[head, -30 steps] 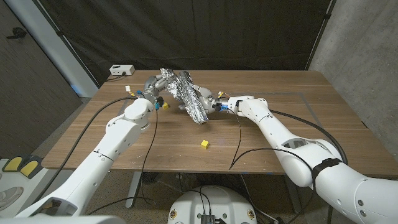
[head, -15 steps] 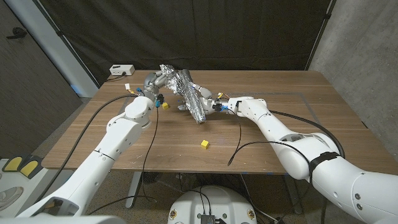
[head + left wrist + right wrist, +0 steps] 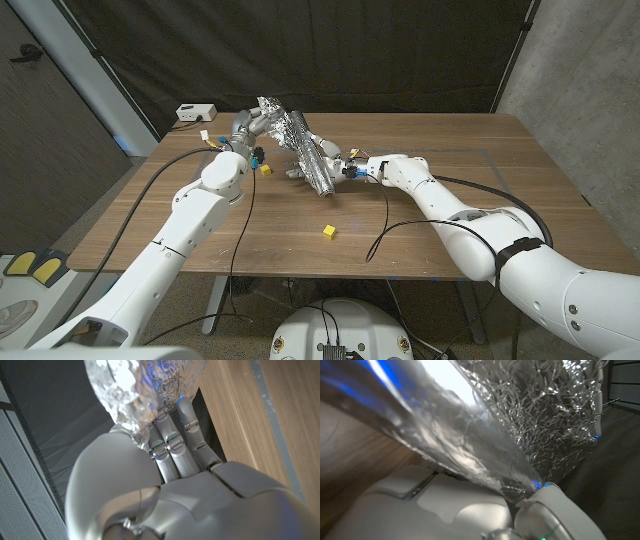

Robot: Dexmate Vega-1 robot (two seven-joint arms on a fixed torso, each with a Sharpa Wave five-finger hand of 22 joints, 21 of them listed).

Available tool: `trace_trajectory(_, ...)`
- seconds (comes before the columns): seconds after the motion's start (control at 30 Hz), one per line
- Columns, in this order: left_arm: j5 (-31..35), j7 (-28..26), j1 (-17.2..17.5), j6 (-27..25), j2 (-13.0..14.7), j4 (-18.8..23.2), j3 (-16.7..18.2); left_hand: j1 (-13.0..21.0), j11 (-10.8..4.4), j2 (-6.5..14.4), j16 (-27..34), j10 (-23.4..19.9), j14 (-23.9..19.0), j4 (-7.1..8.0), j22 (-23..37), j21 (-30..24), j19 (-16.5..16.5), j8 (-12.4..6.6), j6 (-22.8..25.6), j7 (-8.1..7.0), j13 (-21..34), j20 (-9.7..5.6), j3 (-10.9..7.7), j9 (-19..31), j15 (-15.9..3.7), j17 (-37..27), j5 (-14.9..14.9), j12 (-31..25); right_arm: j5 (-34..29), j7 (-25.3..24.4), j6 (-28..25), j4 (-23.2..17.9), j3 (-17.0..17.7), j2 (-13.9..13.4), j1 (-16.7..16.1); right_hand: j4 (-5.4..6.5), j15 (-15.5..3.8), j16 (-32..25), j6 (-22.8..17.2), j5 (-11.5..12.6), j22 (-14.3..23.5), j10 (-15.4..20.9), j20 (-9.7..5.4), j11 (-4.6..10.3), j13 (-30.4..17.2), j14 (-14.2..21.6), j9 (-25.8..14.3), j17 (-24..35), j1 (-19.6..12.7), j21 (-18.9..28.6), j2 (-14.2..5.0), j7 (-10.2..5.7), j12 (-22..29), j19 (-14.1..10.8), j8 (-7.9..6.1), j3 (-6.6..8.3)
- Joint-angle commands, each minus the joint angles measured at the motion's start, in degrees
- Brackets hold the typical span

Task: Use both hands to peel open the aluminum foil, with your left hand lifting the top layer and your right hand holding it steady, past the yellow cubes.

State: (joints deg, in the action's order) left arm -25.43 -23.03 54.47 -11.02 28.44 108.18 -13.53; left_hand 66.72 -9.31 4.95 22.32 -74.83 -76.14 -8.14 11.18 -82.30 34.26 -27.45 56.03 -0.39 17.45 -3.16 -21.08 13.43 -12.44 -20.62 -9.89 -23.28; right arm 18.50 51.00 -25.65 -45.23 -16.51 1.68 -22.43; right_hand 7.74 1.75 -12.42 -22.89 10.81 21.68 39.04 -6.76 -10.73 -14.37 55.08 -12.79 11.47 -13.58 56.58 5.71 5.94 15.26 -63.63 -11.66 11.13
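Dark curtain behind, concrete wall at one side; wood table [image 3: 420, 215] w/ both arms reaching to its far middle. Foil [image 3: 303, 152] is biggest item: a roll with a crumpled sheet pulled from it, far end raised off the table, near end low by the R hand. L hand [image 3: 246, 134] grips the raised top end, fingers [image 3: 172, 445] closed on the crinkled sheet in the wrist view. R hand [image 3: 348, 170] sits at the low end; wrist view puts foil right against it, looks like a grip around the roll but can't tell for sure. Small stuff: one cube [image 3: 328, 232] alone on the near table, well apart from foil; another cube [image 3: 266, 170] just beside the L wrist. Risks, as judged: foil tears if L pulls faster than R gives; R hold slips and the whole roll lifts instead of peeling; layers stay crimped and bunch up; a swinging roll or wrist knocks the cube by the L arm.
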Motion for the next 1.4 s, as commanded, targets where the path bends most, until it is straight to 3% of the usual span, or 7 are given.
trace_trajectory(0.03, 2.2, 0.0, 0.1, 1.6, -0.6, 1.1, -0.1, 0.1, -2.2, -0.3, 0.2, -2.4, -0.5, 0.04, -0.1, -0.5, -0.3, 0.07, 5.8, 5.09, 0.1, -6.81, -0.61, 0.4, -0.25, -0.3, -0.3, 0.0, -0.7, 0.8, -0.4, 1.2, 0.3, 0.1, 0.7, 0.1, 0.3, 0.3, 0.4, 0.2, 0.1, -0.4, 0.13, -0.05, 0.0, -0.2, -0.1, 0.1, 0.4, 0.2, 0.36, 0.1, -0.2, -0.2, -0.08, -0.32)
trace_trajectory(1.4, 9.9, 2.3, 2.8, 9.5, -3.8, 4.3, 1.5, -0.4, -2.2, -1.2, 0.0, -2.5, -0.9, 0.25, -0.4, -2.2, -0.7, 0.62, 6.2, 4.81, 0.6, -7.31, -2.44, 0.5, -0.28, -1.4, -0.3, 0.2, 0.3, 0.6, -0.5, -3.1, 0.7, -0.2, -2.1, 0.13, 0.35, 0.7, 1.2, 0.7, 0.1, -1.1, 0.58, -0.75, 0.0, -0.8, 0.0, 0.2, 1.4, 0.1, 0.81, 0.48, -0.3, 0.3, -0.11, -1.0)
